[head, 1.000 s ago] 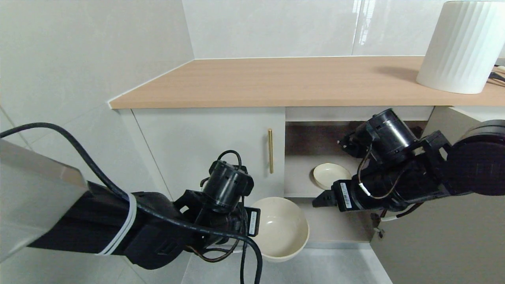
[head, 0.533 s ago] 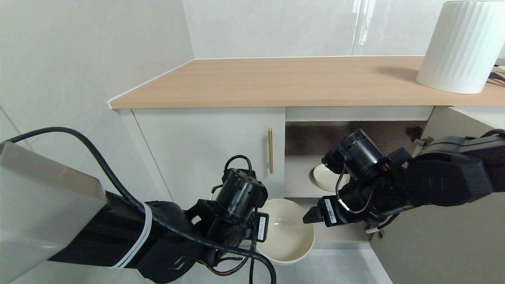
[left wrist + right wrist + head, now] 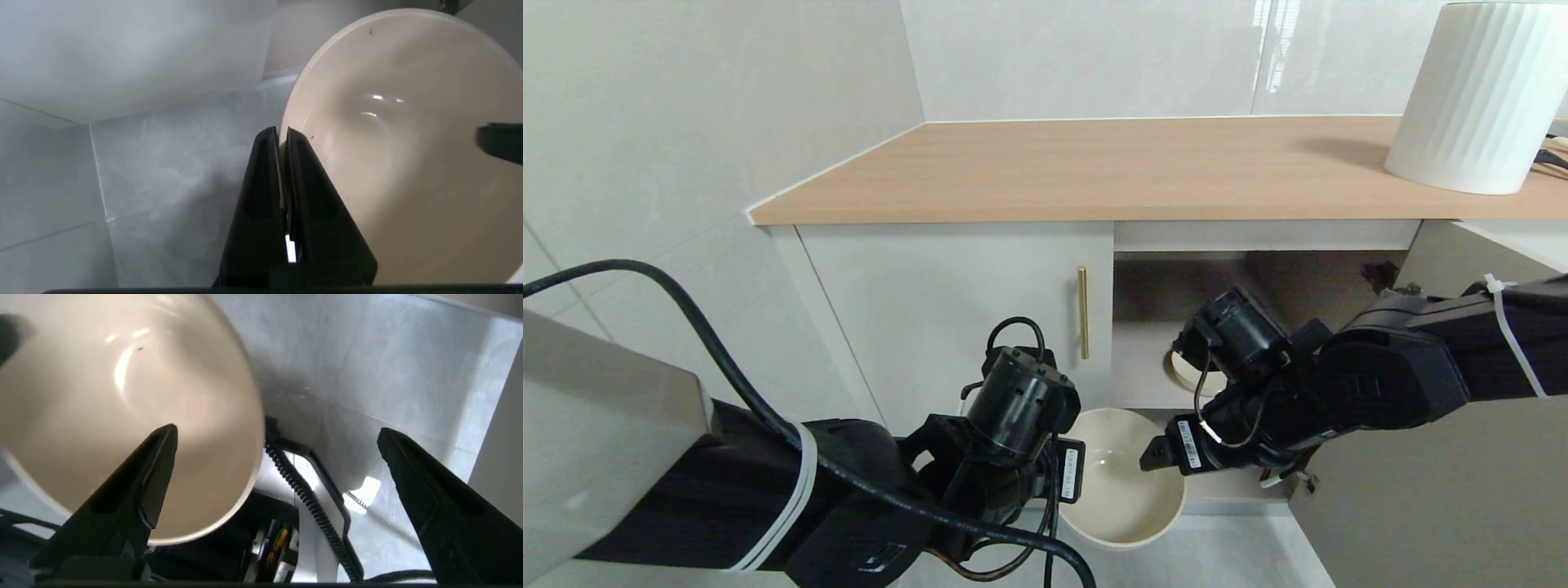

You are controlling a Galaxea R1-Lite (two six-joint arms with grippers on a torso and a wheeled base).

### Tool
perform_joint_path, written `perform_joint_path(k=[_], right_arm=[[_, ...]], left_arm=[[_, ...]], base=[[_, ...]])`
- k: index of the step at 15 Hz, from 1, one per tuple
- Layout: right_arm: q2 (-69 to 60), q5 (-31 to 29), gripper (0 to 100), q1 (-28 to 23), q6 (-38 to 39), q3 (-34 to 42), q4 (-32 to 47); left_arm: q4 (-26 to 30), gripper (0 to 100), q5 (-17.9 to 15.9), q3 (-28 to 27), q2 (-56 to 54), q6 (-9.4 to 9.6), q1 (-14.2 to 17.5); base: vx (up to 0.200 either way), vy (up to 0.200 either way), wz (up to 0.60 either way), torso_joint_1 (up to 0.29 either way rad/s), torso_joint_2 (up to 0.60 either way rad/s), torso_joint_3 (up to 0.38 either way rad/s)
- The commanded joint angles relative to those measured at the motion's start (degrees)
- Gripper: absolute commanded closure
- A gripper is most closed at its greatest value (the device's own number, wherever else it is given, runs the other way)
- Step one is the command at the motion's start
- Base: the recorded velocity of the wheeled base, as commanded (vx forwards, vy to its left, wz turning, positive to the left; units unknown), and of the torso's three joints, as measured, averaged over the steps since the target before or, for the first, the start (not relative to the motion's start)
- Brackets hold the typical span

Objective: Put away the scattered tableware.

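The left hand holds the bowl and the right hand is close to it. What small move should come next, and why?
Probably shut the right hand on the free rim of the bowl: its open fingers straddle that rim, while the left hand pinches the opposite edge, so a handover toward the open cabinet looks ready.
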Motion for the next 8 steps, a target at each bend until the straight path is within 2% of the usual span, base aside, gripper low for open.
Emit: perform_joint_path(k=[1,8], right_arm=[[0.9,0.0,100,0.0,0.0,-0.1,0.0],[1.0,0.0,100,0.0,0.4,-0.4,-0.2]], left_arm=[[0.0,100,0.0,0.1,-0.3,-0.01,-0.2],[0.0,100,0.0,0.1,-0.3,-0.09,-0.3]], base=[[0.000,0.000,0.00,0.000,0.00,0.000],[0.000,0.000,0.00,0.000,0.00,0.000]])
